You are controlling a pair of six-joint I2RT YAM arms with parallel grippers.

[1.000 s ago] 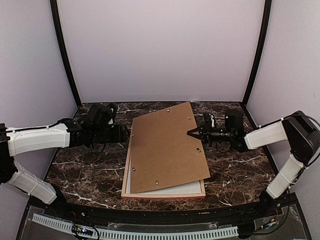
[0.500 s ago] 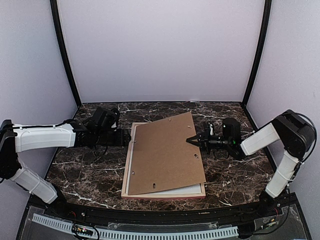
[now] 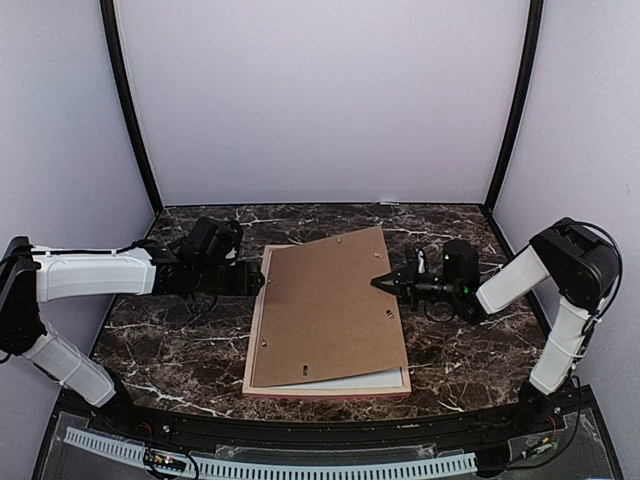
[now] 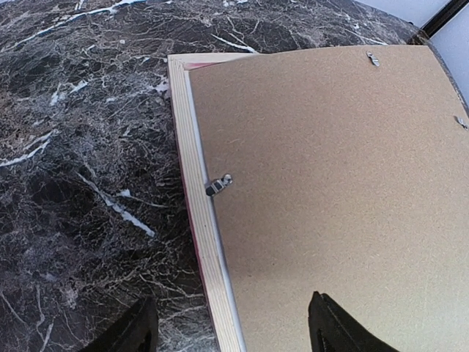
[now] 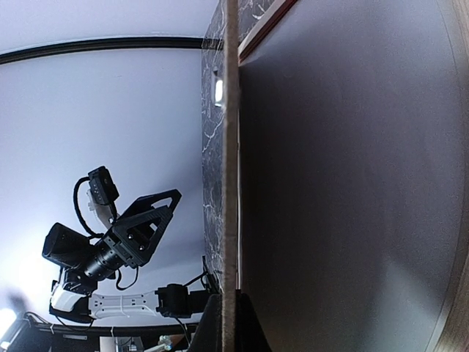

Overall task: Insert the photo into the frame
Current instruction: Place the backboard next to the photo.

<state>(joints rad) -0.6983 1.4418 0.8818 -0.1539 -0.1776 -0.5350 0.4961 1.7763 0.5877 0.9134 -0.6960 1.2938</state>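
The frame [image 3: 254, 345] lies face down on the marble table, pale wood back up, with a thin red edge showing along the front. A brown hardboard backing panel [image 3: 325, 305] rests askew on it, its right side slightly raised. My right gripper [image 3: 381, 283] is shut on the panel's right edge; in the right wrist view the thin board edge [image 5: 231, 147] runs up from between the closed fingers of that gripper [image 5: 231, 304]. My left gripper [image 4: 231, 314] stands open, straddling the frame's left rail [image 4: 192, 161], one finger over the table, one over the panel [image 4: 330, 183]. The photo is hidden.
A white sheet [image 3: 350, 381] shows inside the frame below the panel's front edge. A metal clip [image 4: 218, 185] sits on the left rail, and small clips dot the panel. Dark marble table [image 3: 170, 340] lies either side; booth walls enclose it.
The right gripper has lowered the panel, so it now lies flatter and more square over the frame. The left gripper has moved down at the frame's left rail.
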